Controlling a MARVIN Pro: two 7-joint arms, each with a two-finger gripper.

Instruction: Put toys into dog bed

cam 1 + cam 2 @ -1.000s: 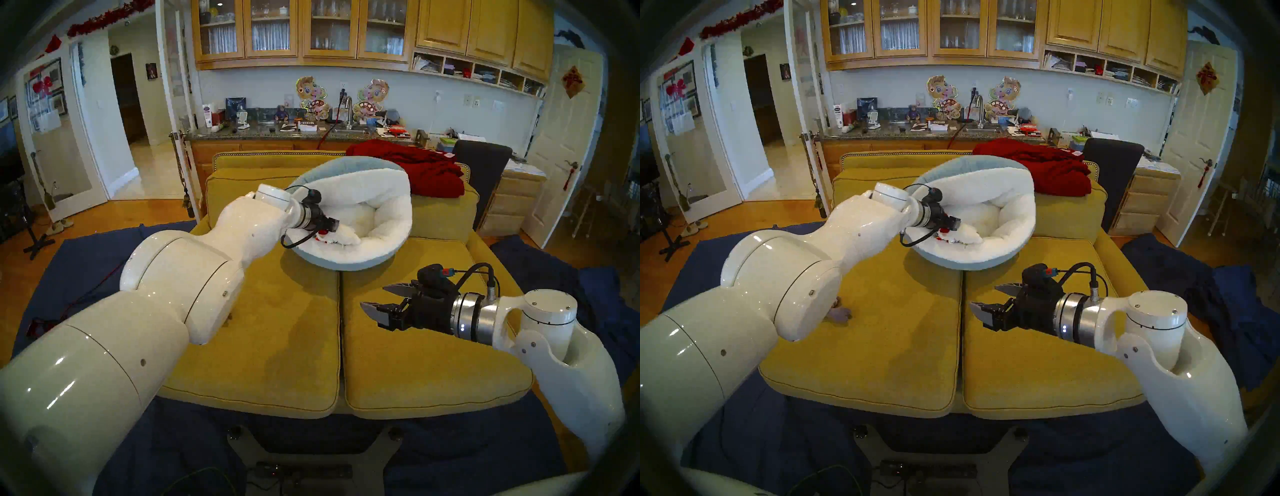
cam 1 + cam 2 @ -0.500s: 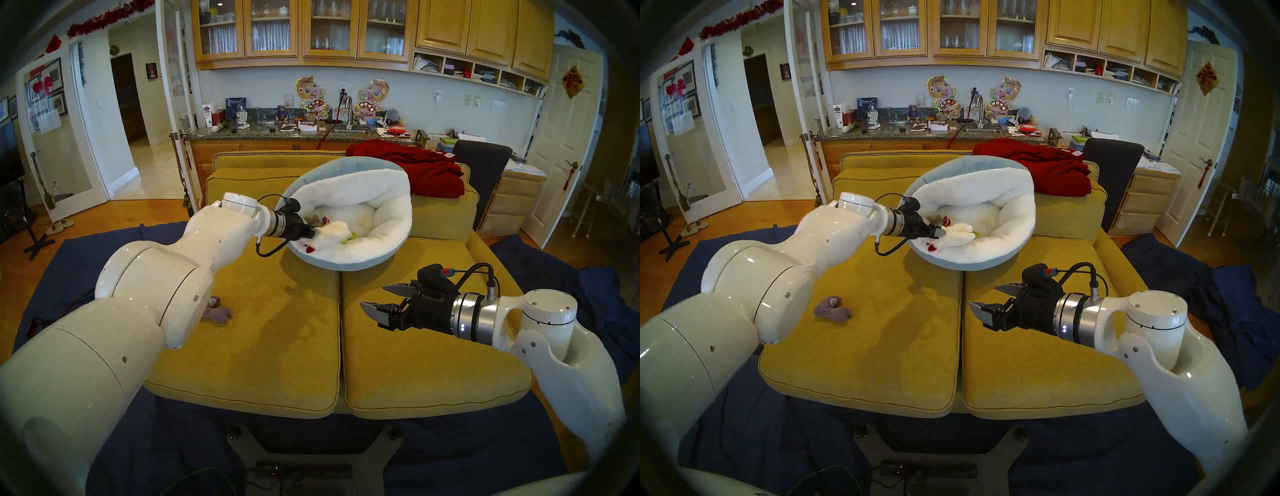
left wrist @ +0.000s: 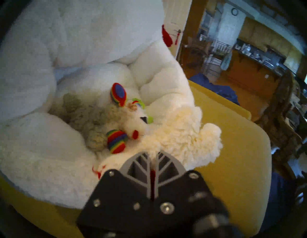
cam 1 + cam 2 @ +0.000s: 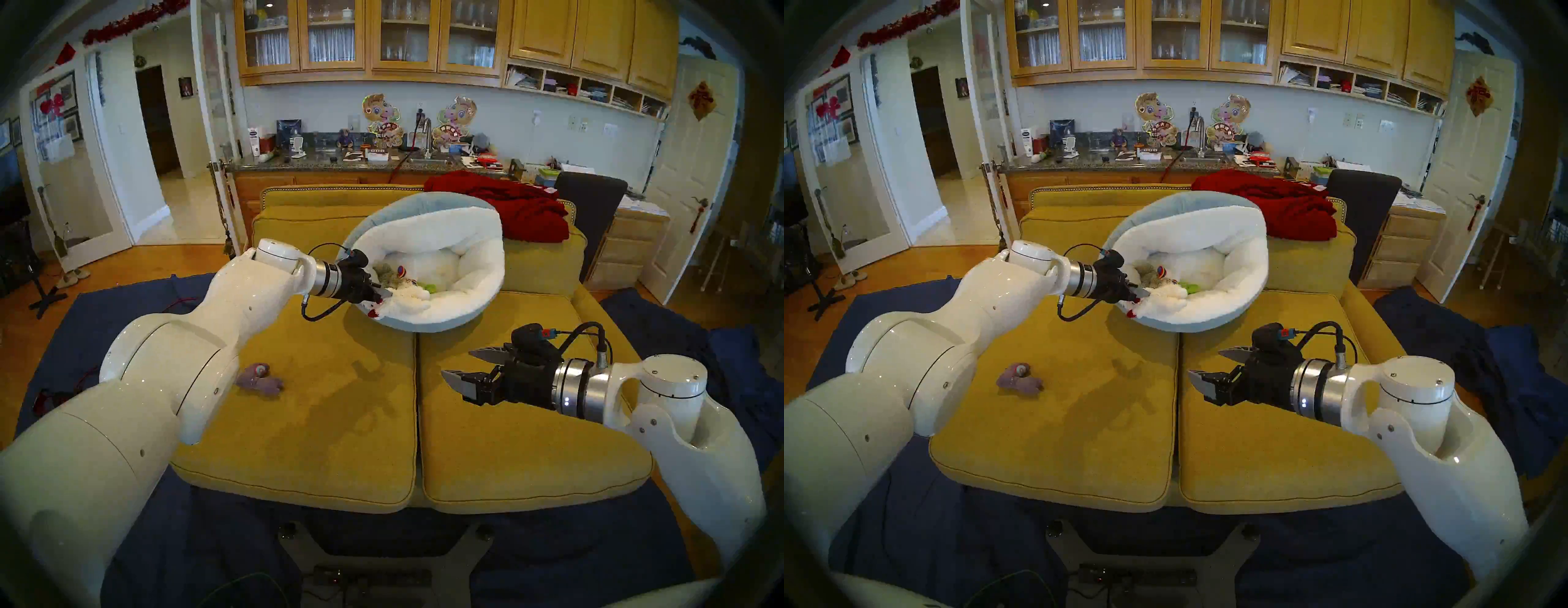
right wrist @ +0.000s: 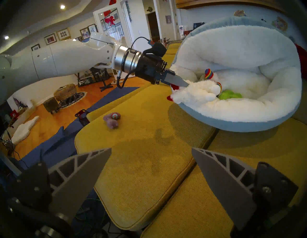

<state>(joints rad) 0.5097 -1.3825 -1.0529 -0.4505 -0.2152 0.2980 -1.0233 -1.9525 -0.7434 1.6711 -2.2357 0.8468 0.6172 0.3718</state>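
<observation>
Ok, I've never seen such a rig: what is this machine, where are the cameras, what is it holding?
A robot with two white arms. Two pictures come from its head, one from each wrist. On the yellow sofa a dog bed holds a green cactus, a llama and a grey-beige plush. A white lamb drapes over its rim; the fingers of the left gripper are shut against it, a real grip unclear. The right gripper hangs open, empty. A purple-grey plush lies on the seat cushion.
</observation>
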